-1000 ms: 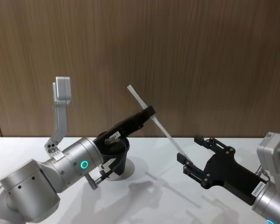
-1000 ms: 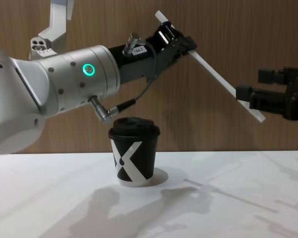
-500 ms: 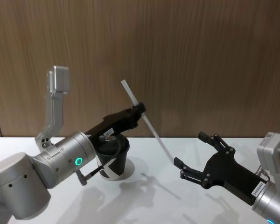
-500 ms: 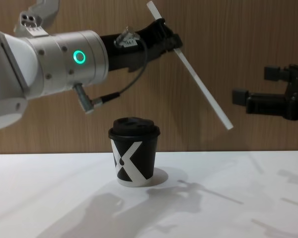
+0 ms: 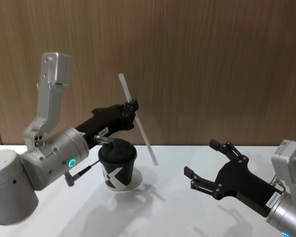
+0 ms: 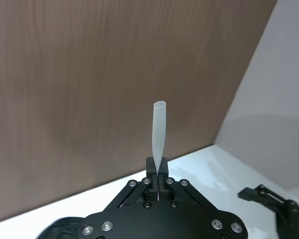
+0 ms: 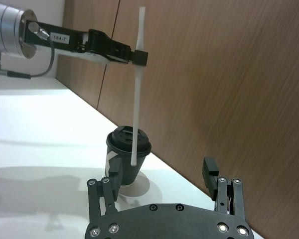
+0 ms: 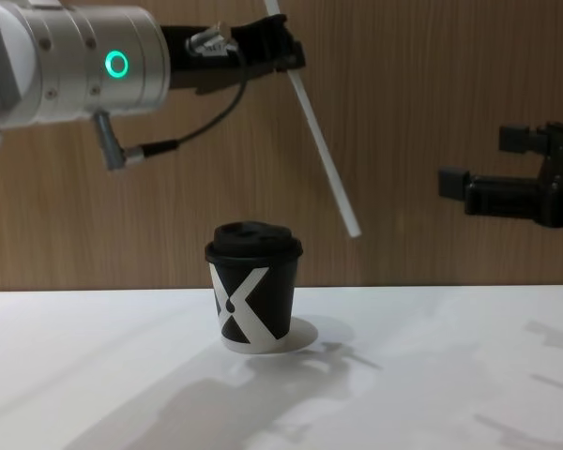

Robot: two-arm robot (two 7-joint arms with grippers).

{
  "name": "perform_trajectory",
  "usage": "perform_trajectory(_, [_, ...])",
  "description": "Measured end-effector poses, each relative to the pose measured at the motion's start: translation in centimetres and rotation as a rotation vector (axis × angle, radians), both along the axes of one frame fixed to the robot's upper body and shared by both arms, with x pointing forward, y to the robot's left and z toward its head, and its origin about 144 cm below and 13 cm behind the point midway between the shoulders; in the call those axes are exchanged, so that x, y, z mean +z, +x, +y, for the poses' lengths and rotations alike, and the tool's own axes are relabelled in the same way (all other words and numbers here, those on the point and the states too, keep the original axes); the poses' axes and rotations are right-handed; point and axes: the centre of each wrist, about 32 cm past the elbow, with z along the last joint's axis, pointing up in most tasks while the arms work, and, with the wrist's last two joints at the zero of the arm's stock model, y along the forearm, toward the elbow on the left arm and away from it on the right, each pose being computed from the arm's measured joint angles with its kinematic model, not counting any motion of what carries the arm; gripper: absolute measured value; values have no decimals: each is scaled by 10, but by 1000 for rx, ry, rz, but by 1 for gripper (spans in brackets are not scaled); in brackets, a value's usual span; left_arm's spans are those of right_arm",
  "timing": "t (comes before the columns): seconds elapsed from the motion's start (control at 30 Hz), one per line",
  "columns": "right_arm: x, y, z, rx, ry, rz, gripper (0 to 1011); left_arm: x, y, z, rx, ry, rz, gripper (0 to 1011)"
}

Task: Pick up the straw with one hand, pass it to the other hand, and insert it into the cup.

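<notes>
The white straw point(image 5: 138, 121) is tilted in the air, top end leaning left. My left gripper point(image 5: 133, 106) is shut on its upper part, as the left wrist view also shows with the straw point(image 6: 159, 132) pinched between the fingers. The black cup point(image 8: 253, 295) with a white X stands on the table. In the chest view the straw's point(image 8: 324, 159) lower end hangs above and to the right of the lid, apart from it. My right gripper point(image 5: 200, 157) hovers open to the right, holding nothing, well clear of the straw.
The cup stands on a white table point(image 5: 177, 207) against a brown wood-panel wall point(image 5: 212, 59). My left arm's silver wrist point(image 8: 84, 56) with its green ring reaches in high above the cup.
My left arm has lifted and carried the straw leftward, away from the right gripper and towards the cup, turning it more upright. The right gripper opened wider, then stayed still.
</notes>
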Motion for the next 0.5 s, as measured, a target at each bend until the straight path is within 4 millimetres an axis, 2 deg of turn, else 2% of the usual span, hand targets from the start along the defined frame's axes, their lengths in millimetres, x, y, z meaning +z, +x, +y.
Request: perform_trajectory(0.5, [0,0,0,0,0,0,1001,28,-8,4,140,198,-124,11])
